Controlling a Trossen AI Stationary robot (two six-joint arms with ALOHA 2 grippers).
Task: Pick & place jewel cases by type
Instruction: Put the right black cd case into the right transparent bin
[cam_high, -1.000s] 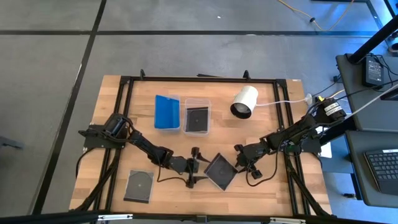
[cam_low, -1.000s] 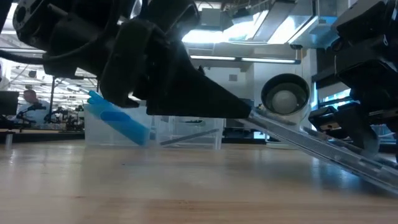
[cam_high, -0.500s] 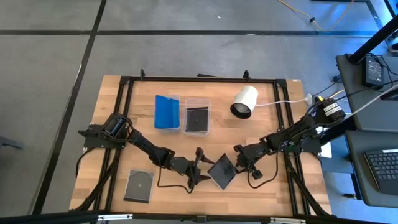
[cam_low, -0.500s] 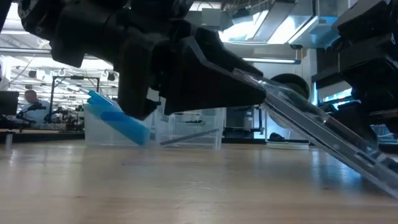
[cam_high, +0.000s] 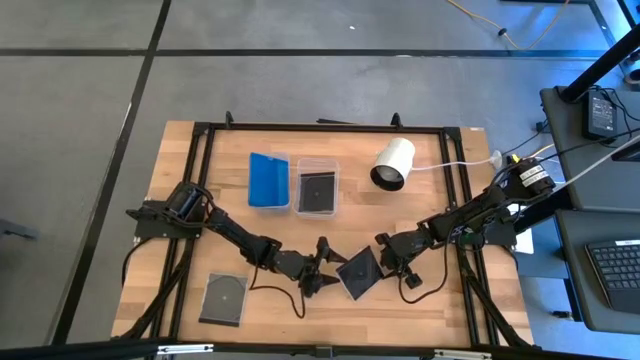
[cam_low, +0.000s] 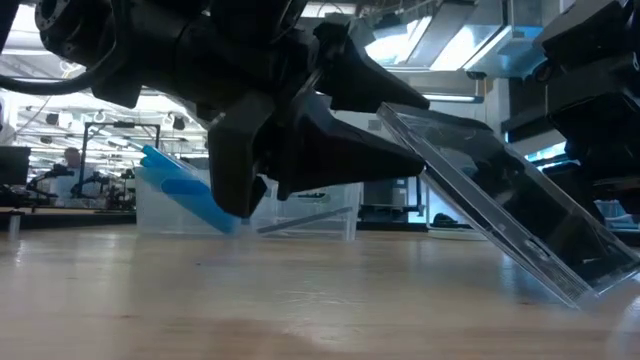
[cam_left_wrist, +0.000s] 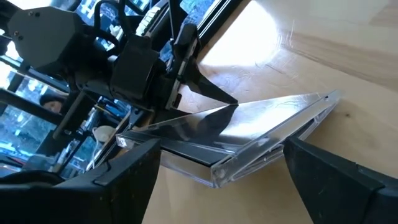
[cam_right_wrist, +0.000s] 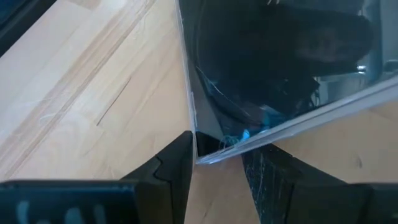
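A dark jewel case (cam_high: 358, 272) stands tilted near the table's front middle. Its left side is raised and its lower right corner (cam_low: 590, 292) rests on the wood. My right gripper (cam_high: 383, 258) is part open around its right corner. My left gripper (cam_high: 325, 268) is open at the case's raised left corner (cam_left_wrist: 217, 174), with one finger above it and one below. A second dark case (cam_high: 223, 298) lies flat at the front left. A blue case (cam_high: 268, 180) leans in a clear tub. Another dark case (cam_high: 317, 188) lies in the tub beside it. My left gripper comes level from the table's left, its open fingers on either side of the case's raised corner. The lower finger (cam_low: 380, 165) lies close under the case's underside; I cannot tell whether it touches. My right gripper has the case's right corner (cam_right_wrist: 198, 154) between its two fingers, coming from the table's right. The case slopes up and away from this corner toward the left, with its low corner on the table.
A white cylinder (cam_high: 392, 163) with a cord lies at the back right. The two clear tubs (cam_high: 330, 165) stand side by side at the back middle. A black frame (cam_high: 320, 127) runs around the tabletop. Bare wood lies along the front edge between the two dark cases.
My left gripper has gone toward the table's right, up to the case, and has rolled so that one finger is above the other. The case has tipped up steeper: its left side has risen while its right low corner has stayed on the table.
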